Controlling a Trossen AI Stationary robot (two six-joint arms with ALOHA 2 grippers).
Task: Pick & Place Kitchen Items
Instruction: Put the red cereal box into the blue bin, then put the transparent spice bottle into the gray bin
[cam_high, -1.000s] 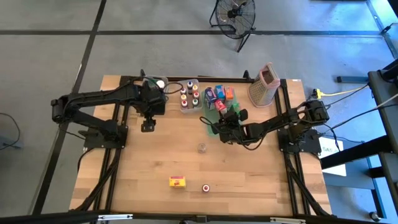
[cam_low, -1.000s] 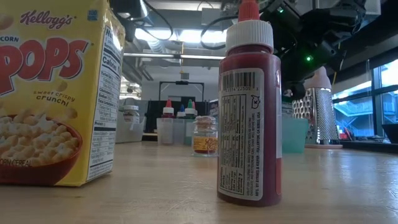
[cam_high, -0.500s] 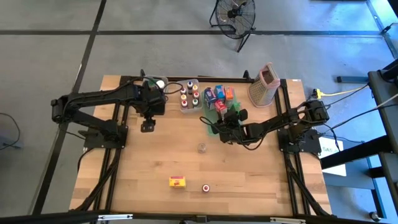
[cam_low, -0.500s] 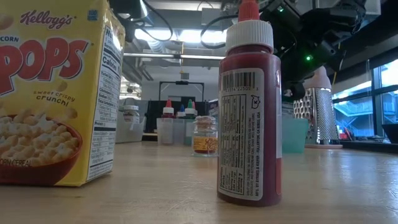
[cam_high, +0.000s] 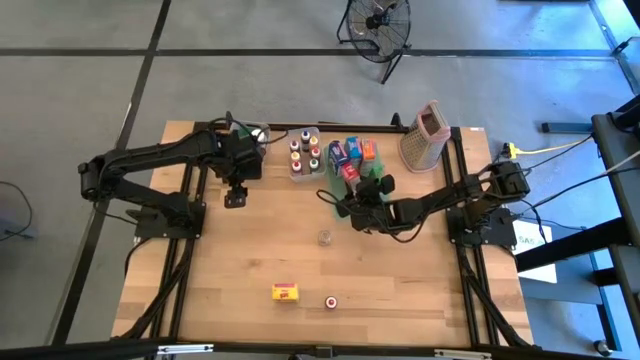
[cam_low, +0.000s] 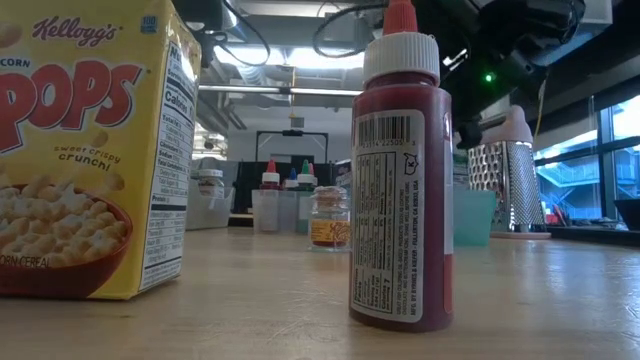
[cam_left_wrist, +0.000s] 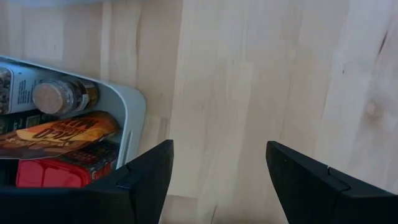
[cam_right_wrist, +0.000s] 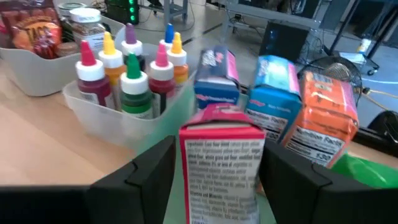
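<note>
Broadly, the wooden counter (cam_high: 250, 260) was seen from above with both dark arms reaching inward from its sides. At the far edge stood the box grater (cam_high: 424, 135), and beside it a flat green tray (cam_high: 341, 208) carrying small cartons, with a clear bin (cam_high: 305, 155) of cap-topped bottles next to that.

The right hand (cam_high: 352, 207) was placed at the near edge of the tray, its fingers apart, with a red-topped carton (cam_right_wrist: 221, 165) standing upright between them in the right wrist view. Whether the pads were touching its sides could not be told; the carton looked to be resting on the tray. Its long axis was vertical, and it lay directly ahead of the hand, so a withdrawal straight back from it was judged to be the clean move. Behind it were ranged a blue carton (cam_right_wrist: 217, 79), a lighter blue carton (cam_right_wrist: 272, 93) and an orange carton (cam_right_wrist: 327, 112).

The left hand (cam_high: 233, 198) was held over bare wood beside a grey tub (cam_left_wrist: 127, 118) of packets, fingers spread and nothing between them.

Three items were left loose: a yellow cereal box (cam_high: 286, 292) and a red bottle (cam_high: 330, 301) toward the near edge, and a small glass jar (cam_high: 324, 237) near the middle of the counter. The jar was judged nearer the right hand.
</note>
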